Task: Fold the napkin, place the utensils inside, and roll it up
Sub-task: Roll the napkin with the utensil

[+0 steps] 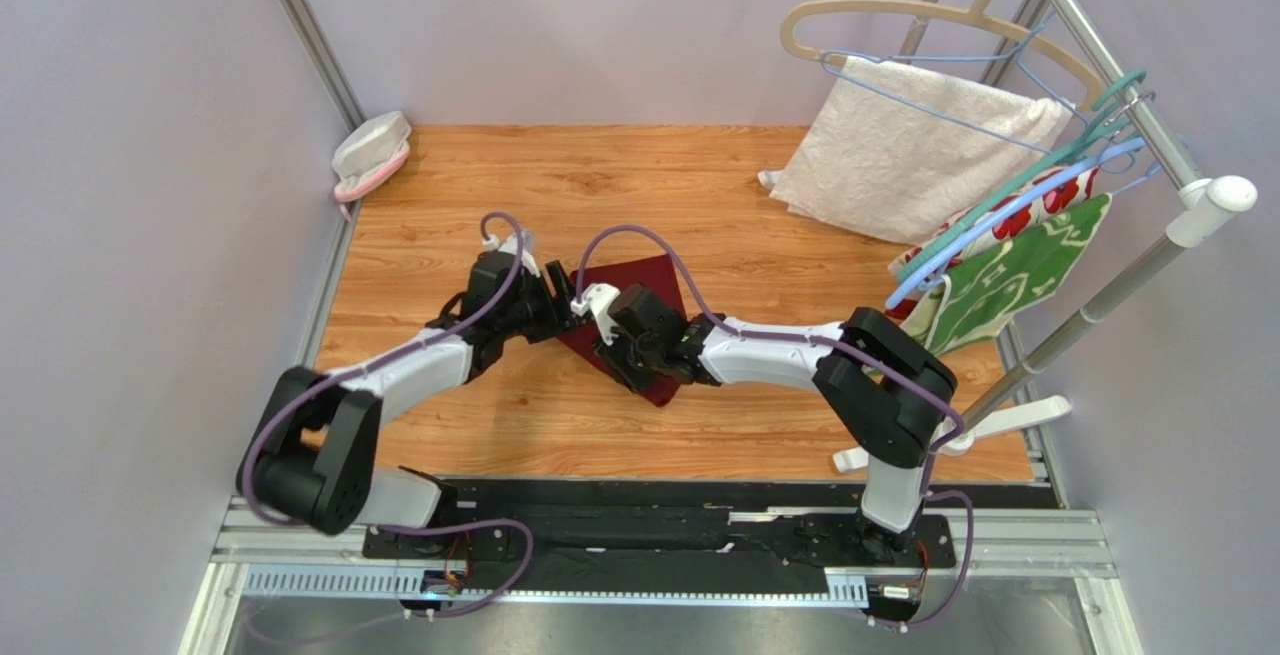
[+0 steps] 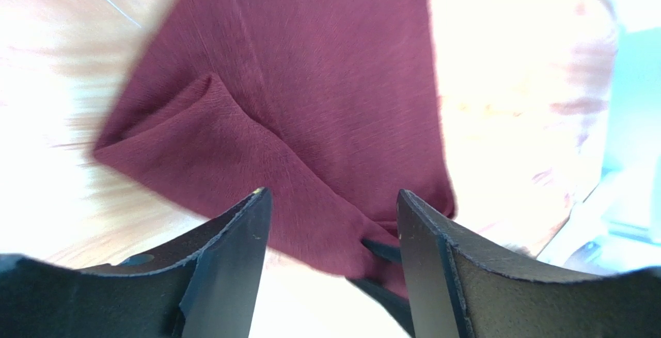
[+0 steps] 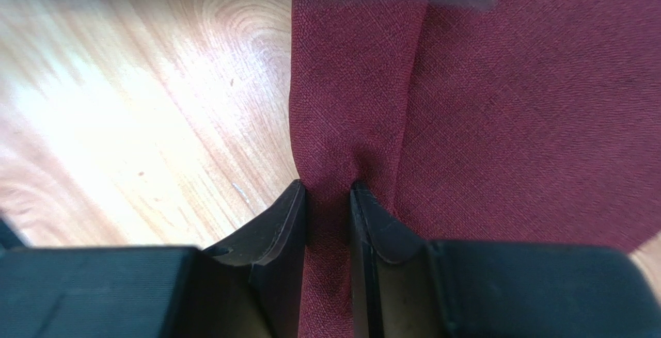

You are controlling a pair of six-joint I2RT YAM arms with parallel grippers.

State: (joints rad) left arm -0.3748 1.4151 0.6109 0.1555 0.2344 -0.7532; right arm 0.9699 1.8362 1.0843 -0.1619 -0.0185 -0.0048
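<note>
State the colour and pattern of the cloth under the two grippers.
Plain dark red napkin, no pattern; the right wrist view shows it best.

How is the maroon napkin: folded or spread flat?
Folded: in the left wrist view one layer of the napkin lies over another, and the right jaws pinch a raised ridge.

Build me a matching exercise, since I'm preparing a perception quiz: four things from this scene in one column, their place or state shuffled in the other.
Column one:
1. left gripper
2. right gripper
3. napkin
4. white towel

Column two:
A. hanging at the far right
B. pinching a raised ridge of maroon fabric
C. lying on the wooden table between the two arms
D. jaws apart above a maroon edge

Pairs: 1-D, 2-B, 3-C, 4-A
</note>
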